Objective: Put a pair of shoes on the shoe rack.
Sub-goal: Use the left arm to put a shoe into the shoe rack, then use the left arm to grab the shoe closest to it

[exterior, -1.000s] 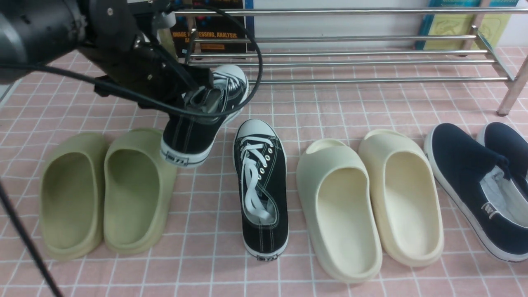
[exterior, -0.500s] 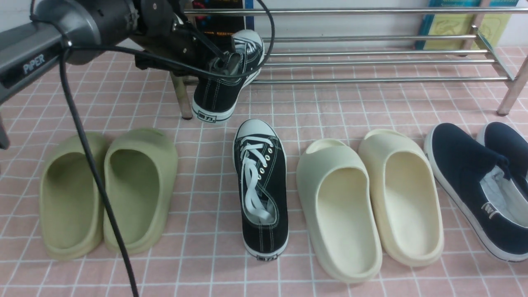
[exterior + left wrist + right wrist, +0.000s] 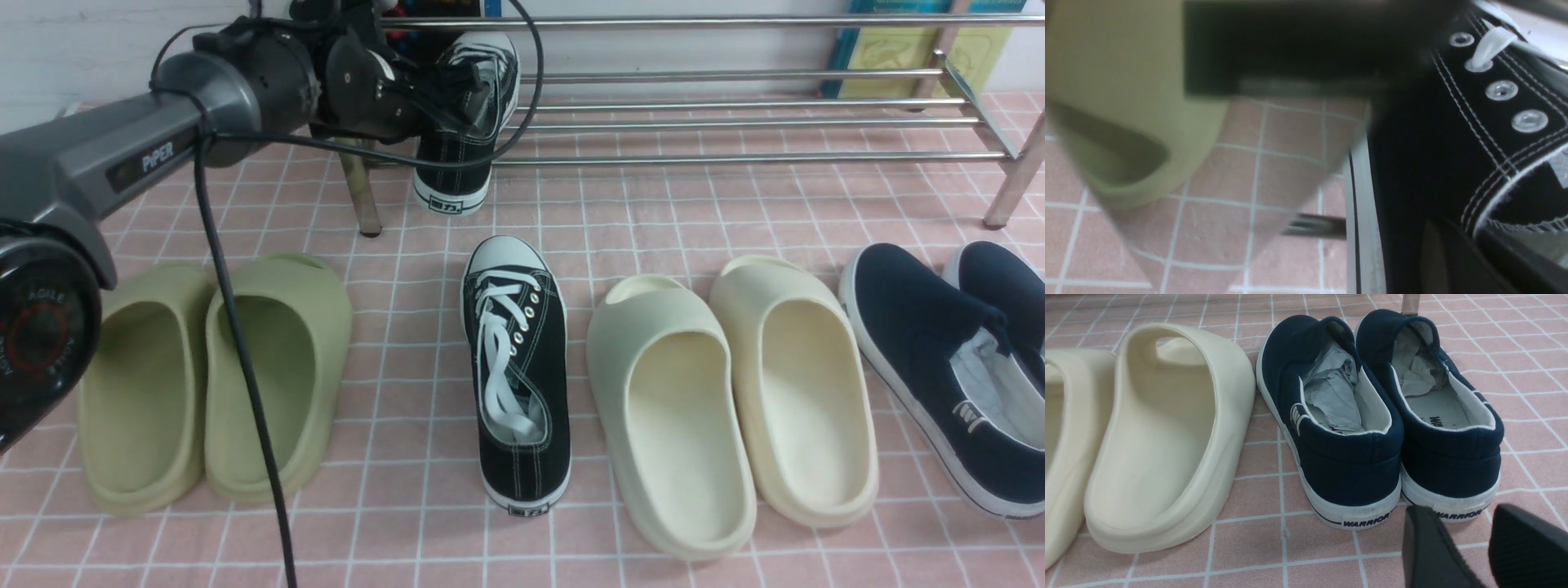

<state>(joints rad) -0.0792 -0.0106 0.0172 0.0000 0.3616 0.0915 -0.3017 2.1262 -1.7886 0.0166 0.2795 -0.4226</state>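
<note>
Pink checked cloth [image 3: 653, 212]; left pincer [image 3: 464, 86] tight on black sneaker [image 3: 454, 163] at the shoe rack [image 3: 735, 157]

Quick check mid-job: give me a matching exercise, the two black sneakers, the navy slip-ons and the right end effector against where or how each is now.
1. Farther black canvas lace-up sneaker
2. Nearer black canvas lace-up sneaker
3. Navy fabric slip-on shoes
4. Right end effector

A. Stuffed with crumpled paper
B. Open, empty
C. Gripped by the left end effector at the chrome tube shoe rack's left end
D. Flat on the pink checked cloth, between green foam slides and cream foam slides

Pairs: 1-C, 2-D, 3-A, 4-B
</note>
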